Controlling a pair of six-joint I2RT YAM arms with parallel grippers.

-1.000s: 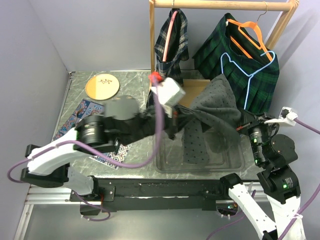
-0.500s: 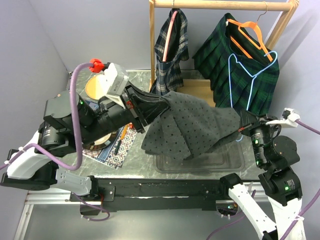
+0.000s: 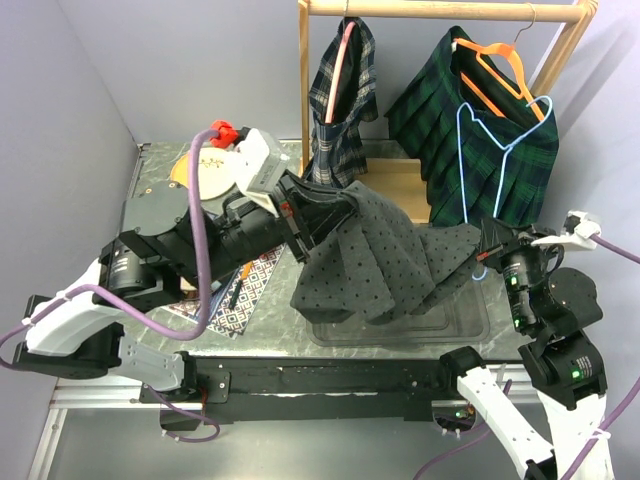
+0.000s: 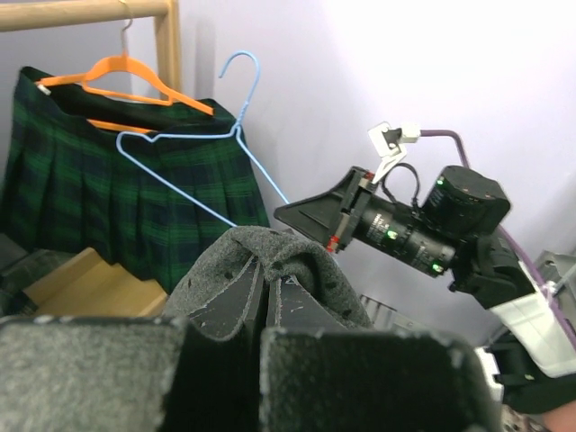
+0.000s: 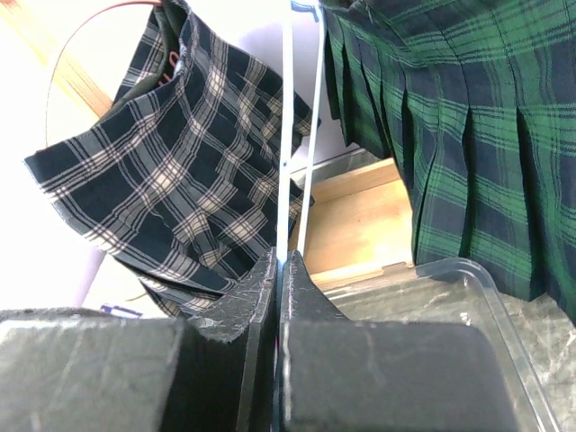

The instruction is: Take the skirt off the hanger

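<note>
The grey dotted skirt (image 3: 385, 262) sags in folds between the two grippers, above a clear bin. My left gripper (image 3: 338, 212) is shut on its left end; in the left wrist view the cloth (image 4: 297, 256) drapes over the closed fingertips (image 4: 267, 274). My right gripper (image 3: 487, 243) is shut on the thin wire of the light blue hanger (image 3: 492, 150), which rises between its pads (image 5: 286, 135). The skirt's right corner reaches up to the right gripper. Whether it still hangs on the wire, I cannot tell.
A wooden rack (image 3: 440, 10) at the back carries a navy plaid skirt (image 3: 338, 105) on a pink hanger and a green plaid skirt (image 3: 520, 175) on an orange hanger. The clear bin (image 3: 400, 335) sits below. A round wooden disc (image 3: 200, 178) and a patterned mat (image 3: 250, 292) lie left.
My left gripper swung left and up with the skirt's end, then eased back right, so the cloth now sags lower. The right gripper kept its hold on the hanger and barely moved.
</note>
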